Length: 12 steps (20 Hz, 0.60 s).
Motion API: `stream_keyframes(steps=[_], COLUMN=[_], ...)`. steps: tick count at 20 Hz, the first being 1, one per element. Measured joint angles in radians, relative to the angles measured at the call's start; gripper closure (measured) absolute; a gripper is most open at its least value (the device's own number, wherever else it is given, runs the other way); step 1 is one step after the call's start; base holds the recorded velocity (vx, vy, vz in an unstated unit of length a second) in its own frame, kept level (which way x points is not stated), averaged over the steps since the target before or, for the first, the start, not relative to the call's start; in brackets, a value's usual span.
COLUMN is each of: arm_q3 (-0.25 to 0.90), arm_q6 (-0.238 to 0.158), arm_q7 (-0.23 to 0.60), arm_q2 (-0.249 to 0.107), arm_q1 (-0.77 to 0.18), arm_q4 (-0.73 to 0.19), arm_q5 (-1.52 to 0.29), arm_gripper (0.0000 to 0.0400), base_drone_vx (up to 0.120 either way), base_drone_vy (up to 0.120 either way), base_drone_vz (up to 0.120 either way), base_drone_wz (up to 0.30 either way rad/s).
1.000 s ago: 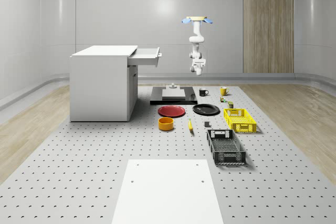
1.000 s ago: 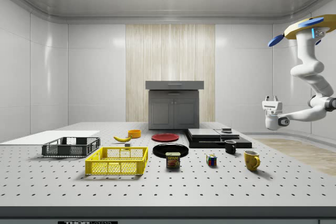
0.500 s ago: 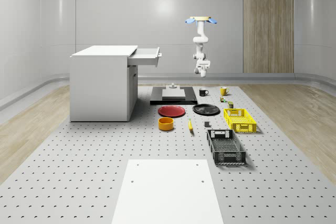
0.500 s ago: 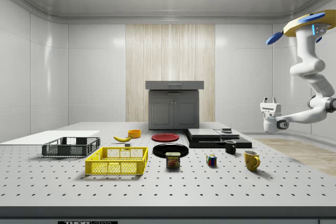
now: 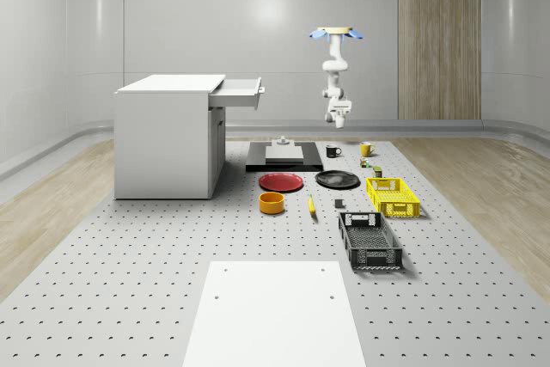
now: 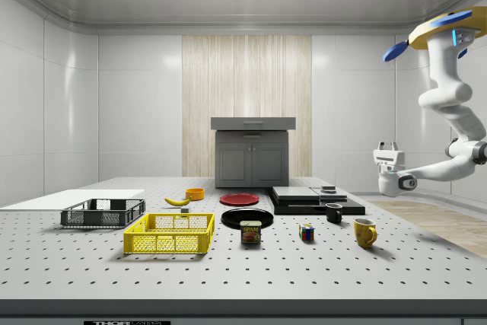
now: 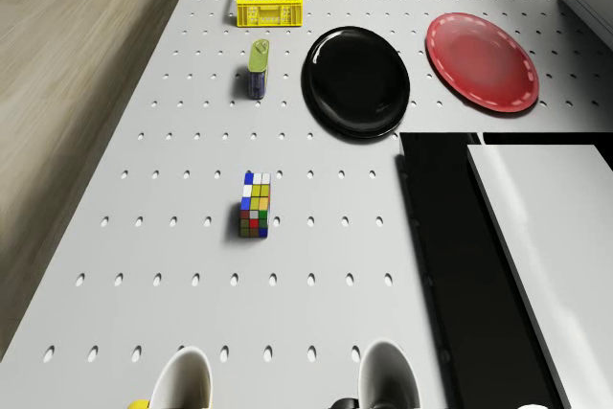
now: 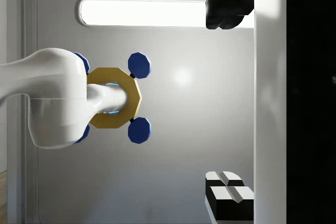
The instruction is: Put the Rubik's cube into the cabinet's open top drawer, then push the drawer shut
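Hovering high above the far end of the table (image 5: 129, 298), my drone (image 5: 336, 33) hangs its arm down with the gripper (image 6: 388, 147) tipped upward, well above the mugs; its fingers (image 8: 229, 194) stand spread apart, grasping nothing. The Rubik's cube (image 7: 256, 205) sits on the perforated tabletop between the spam can (image 7: 259, 68) and the yellow mug (image 6: 364, 231), well apart from the cabinet (image 5: 168, 135), whose top drawer (image 5: 238, 93) stands pulled out.

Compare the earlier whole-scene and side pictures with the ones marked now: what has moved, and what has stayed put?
The drone has drifted toward the whole-scene view's right, still hovering, and toward the side view's left. The gripper went with it and rose slightly, holding nothing. The Rubik's cube still lies on the table, and the top drawer still stands open.
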Motion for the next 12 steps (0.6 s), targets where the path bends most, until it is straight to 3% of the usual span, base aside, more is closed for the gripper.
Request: stream_keyframes(steps=[12], arm_q3=[0.004], arm_q6=[0.009], arm_q7=[0.000], arm_q2=[-0.006], arm_q1=[-0.002], arm_q4=[-0.006], arm_q5=[-0.005], arm_gripper=[0.0000], base_drone_vx=[0.120], base_drone_vy=[0.120], base_drone_vz=[0.000], base_drone_wz=[0.000])
